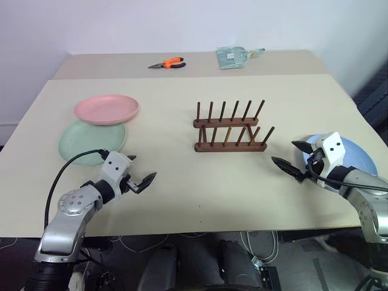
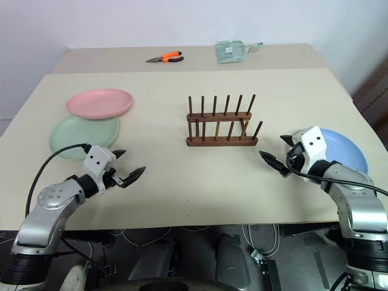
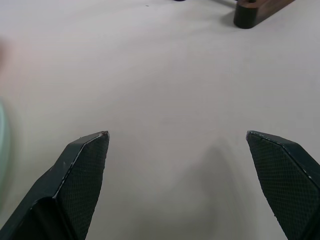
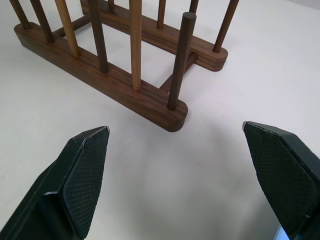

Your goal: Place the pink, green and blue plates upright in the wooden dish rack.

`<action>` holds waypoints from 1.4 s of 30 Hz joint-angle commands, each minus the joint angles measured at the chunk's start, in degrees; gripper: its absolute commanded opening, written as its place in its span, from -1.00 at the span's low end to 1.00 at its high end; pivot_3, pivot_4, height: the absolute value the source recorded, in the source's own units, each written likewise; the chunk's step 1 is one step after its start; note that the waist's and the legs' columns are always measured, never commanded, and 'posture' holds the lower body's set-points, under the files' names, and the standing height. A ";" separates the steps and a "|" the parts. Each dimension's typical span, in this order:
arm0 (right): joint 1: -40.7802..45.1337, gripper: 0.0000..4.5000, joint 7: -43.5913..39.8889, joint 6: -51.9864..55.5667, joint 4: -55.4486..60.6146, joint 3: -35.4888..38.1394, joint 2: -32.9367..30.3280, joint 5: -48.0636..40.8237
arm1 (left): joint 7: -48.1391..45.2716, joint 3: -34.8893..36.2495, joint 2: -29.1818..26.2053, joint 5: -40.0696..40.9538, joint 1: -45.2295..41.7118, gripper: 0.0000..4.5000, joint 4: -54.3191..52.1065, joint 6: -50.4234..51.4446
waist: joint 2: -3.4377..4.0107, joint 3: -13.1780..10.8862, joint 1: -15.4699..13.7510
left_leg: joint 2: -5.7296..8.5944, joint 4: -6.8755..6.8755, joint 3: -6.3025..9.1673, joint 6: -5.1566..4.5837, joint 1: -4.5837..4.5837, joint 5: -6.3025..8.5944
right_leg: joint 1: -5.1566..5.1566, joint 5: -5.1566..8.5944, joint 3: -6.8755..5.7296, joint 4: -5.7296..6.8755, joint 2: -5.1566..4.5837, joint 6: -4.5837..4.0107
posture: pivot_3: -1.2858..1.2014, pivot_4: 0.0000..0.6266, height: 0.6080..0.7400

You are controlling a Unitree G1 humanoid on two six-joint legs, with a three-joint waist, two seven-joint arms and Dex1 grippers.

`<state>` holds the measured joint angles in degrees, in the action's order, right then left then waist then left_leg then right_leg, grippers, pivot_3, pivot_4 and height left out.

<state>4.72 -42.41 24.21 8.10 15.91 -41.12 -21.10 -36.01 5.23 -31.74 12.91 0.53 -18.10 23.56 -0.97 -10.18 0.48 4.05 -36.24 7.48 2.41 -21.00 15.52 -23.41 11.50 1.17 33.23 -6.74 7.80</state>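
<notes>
Plates sit flat at both ends of the table (image 1: pixel 182 194), none yet in the rack, so the job looks barely begun. On the left, the pink plate (image 1: pixel 107 109) overlaps the far edge of the green plate (image 1: pixel 91 139), resting partly on top of it. Just in front of the green plate hovers the left gripper (image 1: pixel 138 176), its jaws spread wide with nothing between them, pointing toward the middle of the table. At the centre stands the wooden dish rack (image 1: pixel 230 128), two dark base bars with upright pegs, all its slots bare. Behind it, on the far table, lie orange-handled pliers (image 1: pixel 168 63) and a clear bag (image 1: pixel 233 57), well out of the way. To the right of the rack the right gripper (image 1: pixel 292 159) also has its jaws released and empty, aimed at the rack's near end, with the blue plate (image 1: pixel 354 156) lying flat under and behind its wrist. The risks ahead, as I judge them: each plate is shallow and lies flush on the table, so jaws coming in level may skid over the rim or push the plate along instead of catching it. Lifting the green plate first would drag or tip the pink one resting on it. The rack is light, and a plate lowered off-line could strike a peg and shove or topple it.
</notes>
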 commanded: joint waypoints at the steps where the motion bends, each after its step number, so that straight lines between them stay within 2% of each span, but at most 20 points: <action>1: 1.13 0.95 1.14 -2.58 0.22 -0.14 0.64 1.08 | -0.47 -0.42 -0.72 0.85 -2.15 1.00 -1.83 1.13 | 0.00 0.00 0.00 | 0.00 0.00 0.00 0.00 0.00 0.00 | 0.00 0.00 0.00 0.00 0.00 0.00 | 0.03 -0.52 1.00; 6: 1.52 0.95 0.49 -0.97 0.62 -0.28 0.84 -0.63 | -2.34 -2.66 -0.27 1.57 -6.72 1.00 0.56 2.69 | 0.00 0.00 -0.02 | 0.01 0.00 0.00 0.00 0.00 0.00 | 0.00 -0.05 0.00 0.00 0.00 -0.08 | 0.03 -0.52 1.00; 9: 0.38 0.95 0.63 0.25 3.79 -0.94 0.81 -1.12 | -5.96 -6.76 1.11 1.55 -12.41 1.00 6.45 1.65 | 0.00 0.00 -0.06 | 0.03 -0.01 0.00 0.00 -0.01 0.00 | 0.00 -0.11 -0.01 0.00 0.01 -0.16 | 0.03 -0.52 1.00; 14: -2.53 0.95 4.03 2.00 10.54 -1.83 3.03 -0.93 | -11.63 -14.86 6.31 -2.85 -28.06 1.00 27.54 -4.55 | -0.02 0.02 -1.05 | 0.05 -0.07 0.01 -0.01 -0.02 -0.01 | 0.01 -0.19 -0.05 0.03 0.03 0.00 | 0.03 -0.52 1.00; 20: -9.94 0.95 10.06 3.58 21.60 -2.92 7.43 0.03 | -16.06 -19.70 15.36 -8.45 -44.79 1.00 58.34 -17.47 | -0.06 0.02 -1.30 | 0.10 -0.12 0.10 -0.02 -0.20 0.00 | -0.05 -0.23 -0.12 -0.03 0.02 0.06 | 0.03 -0.52 1.00; 23: -12.69 1.00 13.38 4.17 25.72 -3.91 9.56 1.10 | -17.79 -20.83 18.19 -11.27 -48.42 0.64 68.39 -23.88 | -0.07 0.05 -1.20 | 0.11 -0.14 0.09 -0.04 -0.21 0.01 | -0.05 -0.22 -0.12 -0.06 0.00 0.08 | 0.03 -0.52 1.00; 26: -15.39 1.00 15.46 4.97 28.97 -4.78 10.71 1.65 | -19.07 -19.77 21.00 -11.22 -49.98 0.02 73.03 -26.30 | -0.09 0.11 -1.26 | 0.10 -0.15 0.11 -0.04 -0.18 0.01 | -0.02 -0.09 -0.13 -0.03 -0.01 0.29 | 0.03 -0.52 1.00; 27: -16.08 1.00 15.76 5.07 29.37 -4.78 10.73 1.89 | -19.27 -19.56 21.68 -11.31 -50.13 -0.23 73.79 -26.89 | -0.09 0.12 -1.27 | 0.10 -0.14 0.12 -0.04 -0.17 0.01 | -0.02 -0.09 -0.13 -0.03 -0.01 0.31 | 0.03 -0.52 1.00; 29: -16.71 1.00 15.93 5.18 29.40 -4.61 10.23 2.43 | -19.53 -19.07 22.26 -11.47 -50.04 -0.60 74.26 -27.92 | -0.10 0.13 -1.28 | 0.12 -0.20 0.12 -0.05 -0.18 0.02 | 0.02 -0.08 -0.13 -0.03 -0.02 0.32 | 0.03 -0.52 1.00; 30: -16.71 1.00 15.73 5.18 29.08 -4.25 9.82 2.43 | -19.74 -18.83 22.43 -11.53 -49.89 -0.67 74.09 -28.33 | -0.09 0.14 -1.27 | 0.11 -0.23 0.13 -0.06 -0.19 0.03 | 0.02 -0.08 -0.14 -0.03 -0.02 0.32 | 0.03 -0.52 1.00; 34: -17.18 1.00 13.11 6.03 28.38 -2.70 6.86 1.57 | -23.64 -18.35 21.16 -10.80 -47.39 -0.67 69.33 -29.28 | -0.09 0.14 -1.22 | 0.11 -0.25 0.13 -0.07 -0.18 0.03 | 0.02 -0.08 -0.14 0.00 -0.02 0.33 | 0.03 -0.52 1.00; 39: -20.56 1.00 7.42 6.58 27.42 0.68 1.65 -0.02 | -35.86 -20.67 14.95 -7.65 -38.49 -0.67 49.86 -25.14 | -0.08 0.14 -1.02 | 0.09 -0.19 0.13 -0.13 -0.18 0.07 | 0.00 -0.13 -0.12 0.01 -0.02 0.22 | 0.03 -0.52 1.00; 42: -21.61 1.00 5.77 6.96 26.91 2.02 0.48 -0.79 | -39.14 -21.95 11.38 -7.28 -34.84 -0.67 42.03 -22.14 | -0.05 0.15 -1.16 | 0.07 -0.20 0.13 -0.13 -0.17 0.07 | 0.00 -0.17 -0.11 0.04 -0.01 0.13 | 0.03 -0.52 1.00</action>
<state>-16.63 -35.62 31.25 34.44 16.31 -39.68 -20.98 -72.76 -15.44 -19.59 4.49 -35.05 27.58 -0.28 -1.02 -10.02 -0.69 4.12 -36.47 7.61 2.28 -21.17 15.59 -23.42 11.33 1.05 33.26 -6.74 7.91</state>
